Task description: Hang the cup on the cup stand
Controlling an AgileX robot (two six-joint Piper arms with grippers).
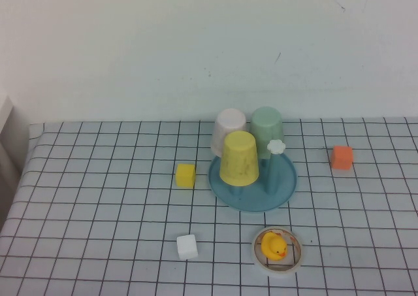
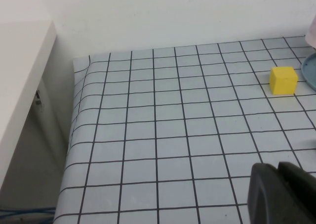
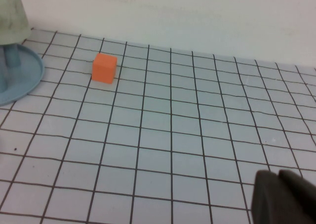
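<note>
The yellow cup (image 1: 239,158) sits upside down over a peg of the round blue cup stand (image 1: 282,190) in the high view. A pale pink cup (image 1: 228,129) and a pale green cup (image 1: 267,129) hang upside down on its rear pegs. One peg with a white flower knob (image 1: 277,147) is bare. Neither arm shows in the high view. My left gripper (image 2: 279,184) is shut and empty above the table's left part. My right gripper (image 3: 279,189) is shut and empty above the table's right part. The stand's edge (image 3: 22,80) and the green cup (image 3: 10,16) show in the right wrist view.
A yellow cube (image 1: 185,175) lies left of the stand and shows in the left wrist view (image 2: 283,80). An orange cube (image 1: 341,157) lies to the right, also in the right wrist view (image 3: 104,68). A white cube (image 1: 187,246) and a rubber duck (image 1: 274,246) inside a tape ring (image 1: 295,260) lie in front.
</note>
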